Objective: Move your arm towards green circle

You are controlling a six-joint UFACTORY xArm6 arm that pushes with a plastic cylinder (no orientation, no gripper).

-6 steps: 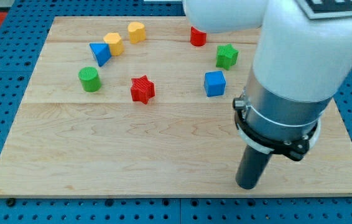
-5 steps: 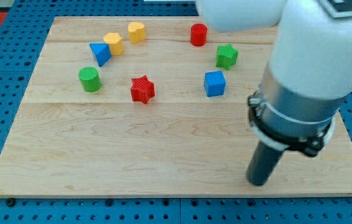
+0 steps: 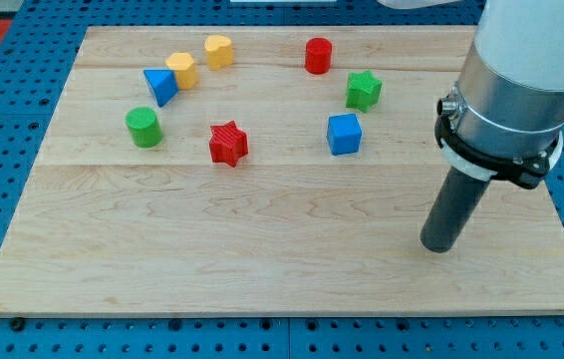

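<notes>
The green circle (image 3: 143,127) lies on the wooden board (image 3: 212,239) at the view's left. My tip (image 3: 438,247) rests on the board at the view's lower right, far to the right of the green circle and below and to the right of the blue cube (image 3: 344,134). It touches no block.
A red star (image 3: 228,143) lies mid-board. A blue triangle (image 3: 159,85) and two yellow blocks (image 3: 182,69) (image 3: 219,50) sit at the upper left. A red cylinder (image 3: 318,55) and a green star (image 3: 364,90) sit at the upper right.
My tip and the arm have moved to the view's right and upward, away from the green circle. No block has moved.
</notes>
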